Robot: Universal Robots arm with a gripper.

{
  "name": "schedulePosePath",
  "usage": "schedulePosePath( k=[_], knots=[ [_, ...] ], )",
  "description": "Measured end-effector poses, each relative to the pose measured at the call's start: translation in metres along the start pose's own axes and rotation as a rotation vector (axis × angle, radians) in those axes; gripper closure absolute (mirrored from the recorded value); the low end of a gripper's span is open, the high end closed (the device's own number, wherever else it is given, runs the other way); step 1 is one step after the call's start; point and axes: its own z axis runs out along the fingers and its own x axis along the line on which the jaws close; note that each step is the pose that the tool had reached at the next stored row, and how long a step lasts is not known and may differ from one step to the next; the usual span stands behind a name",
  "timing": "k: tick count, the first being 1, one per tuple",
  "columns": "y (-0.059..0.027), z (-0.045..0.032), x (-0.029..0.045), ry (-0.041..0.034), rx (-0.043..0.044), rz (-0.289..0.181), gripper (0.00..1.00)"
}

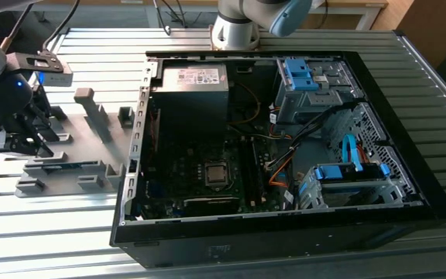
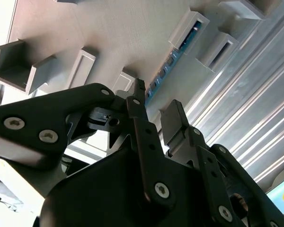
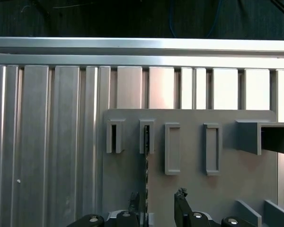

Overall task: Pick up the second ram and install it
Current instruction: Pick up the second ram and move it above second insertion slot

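Note:
The second ram (image 2: pixel 169 65) is a slim blue stick standing on edge in a slot of the grey holder (image 2: pixel 109 33). In the first wrist view the second ram (image 3: pixel 146 158) appears as a thin dark line across the holder (image 3: pixel 189 189). My gripper (image 2: pixel 156 101) hangs just above the holder, open, its black fingers (image 3: pixel 181 195) straddling the line of the stick without touching it. In the exterior view the gripper (image 1: pixel 21 144) is at the left, over the holder (image 1: pixel 91 125) and the ram (image 1: pixel 58 165).
An open black computer case (image 1: pixel 285 226) lies to the exterior view's right of the holder, with its motherboard (image 1: pixel 207 174), cables and light-blue drive clips (image 1: pixel 301 72). Everything rests on a ribbed metal table (image 1: pixel 45 232). The arm's base (image 1: pixel 234 29) stands behind the case.

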Motion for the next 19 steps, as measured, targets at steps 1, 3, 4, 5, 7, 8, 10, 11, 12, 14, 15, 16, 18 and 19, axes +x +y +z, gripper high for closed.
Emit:
schedulePosePath(
  k=[1, 3, 4, 5, 7, 8, 10, 11, 12, 14, 15, 16, 18, 19],
  knots=[
    [0.0, 0.0009, 0.0, 0.0, 0.0002, 0.0, 0.59],
    [0.0, 0.0022, 0.0, 0.0, 0.0002, 0.0, 0.59],
    [0.0, 0.0027, 0.0, 0.0, 0.0002, 0.0, 0.59],
    [0.0, 0.0033, 0.0, 0.0001, 0.0002, 0.0, 0.59],
    [0.0, 0.0043, 0.0001, 0.0005, 0.0002, 0.0, 0.59],
    [0.0001, 0.0049, 0.0001, 0.0007, 0.0002, 0.0, 0.59],
    [0.0001, 0.0058, 0.0001, 0.0011, 0.0001, 0.001, 0.59],
    [0.0002, 0.0062, 0.0001, 0.0012, 0.0001, 0.002, 0.59],
    [0.0002, 0.0065, 0.0001, 0.0014, 0.0, 0.003, 0.59],
    [0.0002, 0.0071, 0.0001, 0.0016, 0.0001, 0.005, 0.59],
    [0.0002, 0.0074, 0.0001, 0.0018, 0.0002, 0.006, 0.59],
    [0.0002, 0.0078, 0.0001, 0.0021, 0.0004, 0.006, 0.59],
    [0.0002, 0.0085, 0.0001, 0.0038, 0.0003, 0.007, 0.59],
    [0.0002, 0.0088, 0.0001, 0.0051, 0.0003, 0.008, 0.59]
  ],
)
